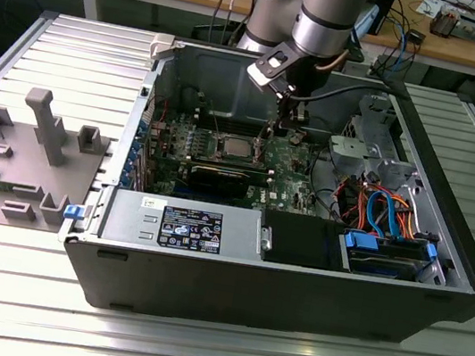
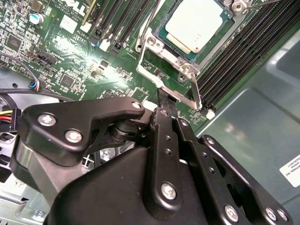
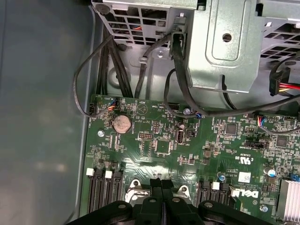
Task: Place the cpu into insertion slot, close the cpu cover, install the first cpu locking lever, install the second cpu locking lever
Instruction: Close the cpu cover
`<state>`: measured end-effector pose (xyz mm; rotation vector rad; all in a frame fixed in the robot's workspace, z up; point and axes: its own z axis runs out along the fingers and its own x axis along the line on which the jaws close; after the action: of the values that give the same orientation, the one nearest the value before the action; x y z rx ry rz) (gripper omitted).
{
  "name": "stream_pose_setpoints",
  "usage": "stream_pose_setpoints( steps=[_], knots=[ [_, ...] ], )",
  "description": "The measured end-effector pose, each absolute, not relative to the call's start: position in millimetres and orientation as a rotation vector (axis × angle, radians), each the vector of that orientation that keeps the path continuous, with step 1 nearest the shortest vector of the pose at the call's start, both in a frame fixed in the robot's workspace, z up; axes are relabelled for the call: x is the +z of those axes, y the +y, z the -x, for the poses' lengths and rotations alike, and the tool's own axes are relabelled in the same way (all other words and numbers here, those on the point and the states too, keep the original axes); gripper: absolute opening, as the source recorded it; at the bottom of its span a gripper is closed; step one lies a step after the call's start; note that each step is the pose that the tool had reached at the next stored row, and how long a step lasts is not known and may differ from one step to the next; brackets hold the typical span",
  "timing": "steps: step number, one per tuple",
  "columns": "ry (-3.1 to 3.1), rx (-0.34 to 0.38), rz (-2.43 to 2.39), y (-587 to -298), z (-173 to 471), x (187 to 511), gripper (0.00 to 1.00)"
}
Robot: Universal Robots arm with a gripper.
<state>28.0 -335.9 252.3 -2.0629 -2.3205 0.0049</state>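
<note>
The cpu [image 2: 199,23], silver-topped, lies seated in the insertion slot [image 2: 151,41] on the green board, and shows as a pale square [image 1: 230,147] in the exterior view. The cpu cover [image 2: 194,91], a thin metal frame, stands tilted up off the slot's edge on the gripper's side. My gripper [image 2: 161,96] is shut, its black fingertips pressed together against the cover's raised edge. In the first wrist view the joined fingertips [image 3: 161,183] sit between two metal corners of the cover. A thin wire lever [image 2: 149,26] runs along one side of the slot.
Long memory slots [image 2: 243,42] flank the socket. A black card [image 1: 215,177] lies below it in the exterior view, then the power supply [image 1: 185,224]. A drive cage with coloured cables [image 1: 384,219] fills the exterior view's right. Case walls [image 1: 157,84] enclose the board.
</note>
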Motion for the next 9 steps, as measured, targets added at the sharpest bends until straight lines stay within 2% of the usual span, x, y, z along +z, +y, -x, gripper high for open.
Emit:
stream_pose_setpoints(
  steps=[9],
  knots=[
    [-2.321,0.005,2.063,-335.9,-20.4,252.3,0.11]
  ],
)
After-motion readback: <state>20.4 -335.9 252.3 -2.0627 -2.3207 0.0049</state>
